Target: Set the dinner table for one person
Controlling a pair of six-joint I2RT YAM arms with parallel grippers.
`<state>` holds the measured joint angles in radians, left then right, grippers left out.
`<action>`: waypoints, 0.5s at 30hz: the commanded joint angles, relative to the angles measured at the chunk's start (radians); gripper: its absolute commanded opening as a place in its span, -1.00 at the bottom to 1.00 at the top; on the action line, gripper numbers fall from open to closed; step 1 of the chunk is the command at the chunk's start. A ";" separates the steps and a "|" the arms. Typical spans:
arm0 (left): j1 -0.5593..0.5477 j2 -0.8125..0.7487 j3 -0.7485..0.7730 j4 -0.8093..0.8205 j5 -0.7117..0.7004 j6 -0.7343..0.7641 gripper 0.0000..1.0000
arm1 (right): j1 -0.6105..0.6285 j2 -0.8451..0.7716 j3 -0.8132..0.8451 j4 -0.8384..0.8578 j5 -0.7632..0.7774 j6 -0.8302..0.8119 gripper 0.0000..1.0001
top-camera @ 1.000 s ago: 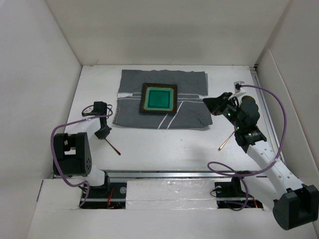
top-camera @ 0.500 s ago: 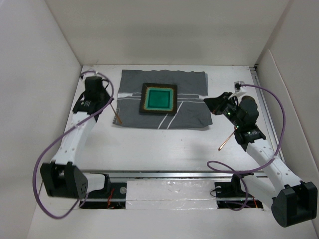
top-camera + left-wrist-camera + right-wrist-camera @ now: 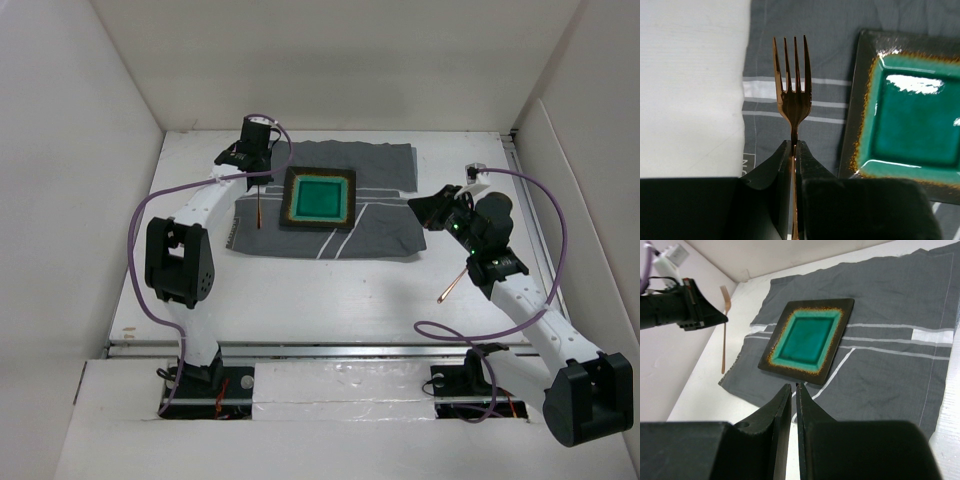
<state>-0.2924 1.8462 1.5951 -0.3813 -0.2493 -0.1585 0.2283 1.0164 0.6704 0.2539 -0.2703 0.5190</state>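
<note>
On the white dinner table [image 3: 330,290] lies a grey striped cloth [image 3: 380,225] with a square green plate [image 3: 320,198] on it. My left gripper [image 3: 260,180] reaches over the cloth's left part and is shut on a copper fork [image 3: 794,100]. The tines point away from the jaws, just left of the plate [image 3: 910,125]. Whether the fork [image 3: 723,345] touches the cloth I cannot tell. My right gripper [image 3: 793,386] hovers at the cloth's right edge, jaws almost together with nothing between them. A second copper utensil [image 3: 455,280] lies on the table under the right arm.
White walls close in the table on the left, back and right. A small white connector [image 3: 478,172] sits at the far right. Purple cables loop from both arms. A metal rail [image 3: 330,347] runs along the near edge.
My left arm has swung from the near left up to the far side, carrying the fork over the cloth beside the plate. The right arm has barely shifted.
</note>
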 commanded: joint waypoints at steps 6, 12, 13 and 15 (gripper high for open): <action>0.041 0.068 0.038 0.111 0.160 0.126 -1.00 | 0.002 0.014 0.001 0.027 0.020 -0.022 -0.72; 0.041 0.160 0.104 0.099 0.174 0.096 -1.00 | 0.002 0.034 0.006 0.034 0.009 -0.024 -0.72; 0.041 0.182 0.120 0.099 0.177 0.088 -1.00 | 0.002 0.036 0.008 0.033 0.008 -0.022 -0.72; 0.050 0.203 0.138 0.088 0.176 0.073 -1.00 | 0.002 0.039 0.011 0.030 0.008 -0.024 -0.71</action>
<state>-0.2527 2.0392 1.6752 -0.3107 -0.0937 -0.0692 0.2287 1.0534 0.6704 0.2539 -0.2661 0.5159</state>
